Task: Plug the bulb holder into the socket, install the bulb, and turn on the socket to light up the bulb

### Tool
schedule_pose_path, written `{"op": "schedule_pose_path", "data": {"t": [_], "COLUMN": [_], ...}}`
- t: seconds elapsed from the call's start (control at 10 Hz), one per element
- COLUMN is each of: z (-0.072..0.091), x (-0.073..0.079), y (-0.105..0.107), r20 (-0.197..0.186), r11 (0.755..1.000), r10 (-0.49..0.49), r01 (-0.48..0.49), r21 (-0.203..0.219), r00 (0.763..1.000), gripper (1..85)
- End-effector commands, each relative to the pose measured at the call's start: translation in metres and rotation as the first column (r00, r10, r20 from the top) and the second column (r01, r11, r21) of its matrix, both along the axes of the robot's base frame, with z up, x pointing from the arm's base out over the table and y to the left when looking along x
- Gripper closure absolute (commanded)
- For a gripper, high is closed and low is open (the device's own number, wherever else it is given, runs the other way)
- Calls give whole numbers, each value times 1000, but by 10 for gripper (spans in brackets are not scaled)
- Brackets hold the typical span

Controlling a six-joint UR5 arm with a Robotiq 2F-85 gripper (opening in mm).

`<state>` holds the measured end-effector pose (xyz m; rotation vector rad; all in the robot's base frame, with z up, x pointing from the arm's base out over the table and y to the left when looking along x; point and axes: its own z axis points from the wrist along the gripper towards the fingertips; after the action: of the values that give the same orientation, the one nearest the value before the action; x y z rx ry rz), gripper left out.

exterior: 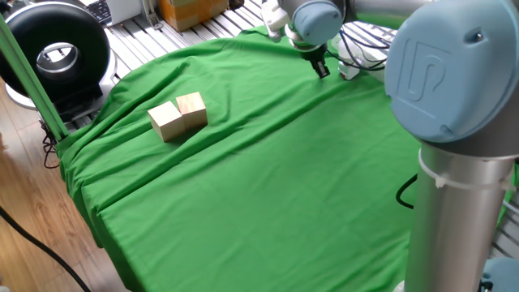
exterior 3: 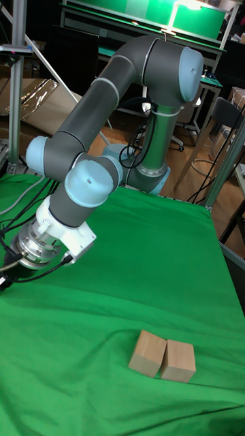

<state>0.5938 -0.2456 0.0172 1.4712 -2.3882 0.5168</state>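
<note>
My gripper [exterior: 322,66] shows as a small black tip under the blue-grey wrist [exterior: 315,20], low over the green cloth at the table's far edge. Its fingers are too small to tell whether they are open or shut. A small white object [exterior: 349,71] lies on the cloth just right of the gripper, apart from it; I cannot tell whether it is the bulb holder. The socket and the bulb do not show; my own arm covers the far right of the table. In the tall fixed view the gripper [exterior 3: 3,281] is cut off at the left edge.
Two wooden blocks [exterior: 178,116] [exterior 3: 163,357] sit side by side on the green cloth [exterior: 259,186] at the left. Loose cables [exterior: 365,40] lie behind the gripper. A black round device [exterior: 57,49] stands off the table's far left. The arm's column [exterior: 458,203] fills the right.
</note>
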Motion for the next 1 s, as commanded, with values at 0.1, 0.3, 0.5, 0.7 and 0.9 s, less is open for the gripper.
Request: {"op": "schedule_pose_path", "data": {"t": [0.1,0.3,0.5,0.7,0.9], "z": [8,-4,5,4,1], "x": [-16,-19,-25,-30,-23], "y": [-14,-18,-36,-45,-51], "r20": [-21,-20,-31,-41,-18], "r11": [997,995,990,989,987], "r10": [-58,-75,-83,-86,-84], "r01": [57,74,78,80,81], "r21": [-53,-62,-119,-126,-137], "r00": [998,997,996,995,996], "gripper": [847,847,847,847,847]}}
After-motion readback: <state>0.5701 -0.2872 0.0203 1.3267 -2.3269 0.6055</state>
